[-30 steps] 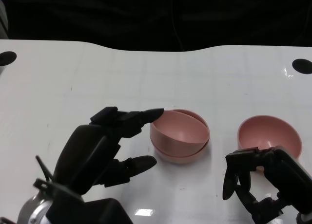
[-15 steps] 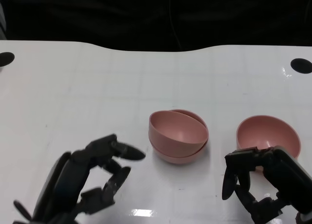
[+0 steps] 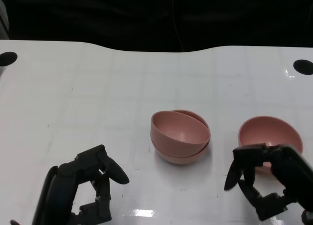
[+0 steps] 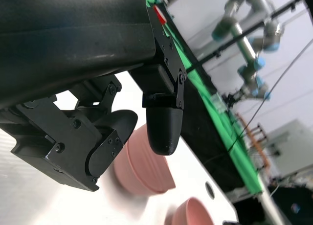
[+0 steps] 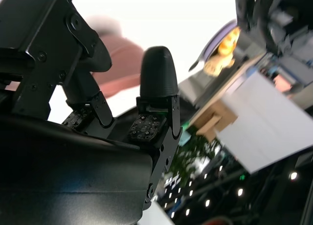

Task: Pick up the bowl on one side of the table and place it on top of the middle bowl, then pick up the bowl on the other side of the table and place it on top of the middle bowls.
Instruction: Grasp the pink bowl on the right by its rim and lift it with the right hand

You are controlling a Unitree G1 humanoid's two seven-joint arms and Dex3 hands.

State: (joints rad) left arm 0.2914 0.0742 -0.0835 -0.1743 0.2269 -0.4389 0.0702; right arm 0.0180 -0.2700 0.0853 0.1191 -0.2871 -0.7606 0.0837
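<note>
Pink bowls, three on white surface (image 3: 98, 88). Two already nested at centre: upper bowl (image 3: 178, 128) tilted inside lower bowl (image 3: 180, 154), rim of lower one showing beneath on near side. Third bowl (image 3: 269, 135) alone on right side, upright, well apart from the stack.

Left hand (image 3: 80, 191) at lower left of head view, low over surface, well apart from the stack. Fingers curled inward toward palm, nothing between them; holding nothing. Left wrist view: black fingers (image 4: 164, 129) bent close together, empty, with stacked bowls (image 4: 139, 166) beyond them and single bowl (image 4: 190, 213) farther off.

Right hand (image 3: 266, 178) at lower right, just on near side of single bowl. Fingers bent downward and somewhat apart; knuckles overlap the near rim of that bowl in head view, actual contact not discernible. Nothing gripped. Right wrist view: fingers (image 5: 156, 83) parted, nothing held between, pink blurred shape of bowl (image 5: 122, 68) just beyond them.

Dark round holes near far corners of surface: one at left (image 3: 7, 58), one at right (image 3: 303, 66). Dark background beyond far edge. Left wrist view also showing a green strip (image 4: 230, 137) past surface edge and grey-and-blue robot arms (image 4: 249, 34) farther back.
</note>
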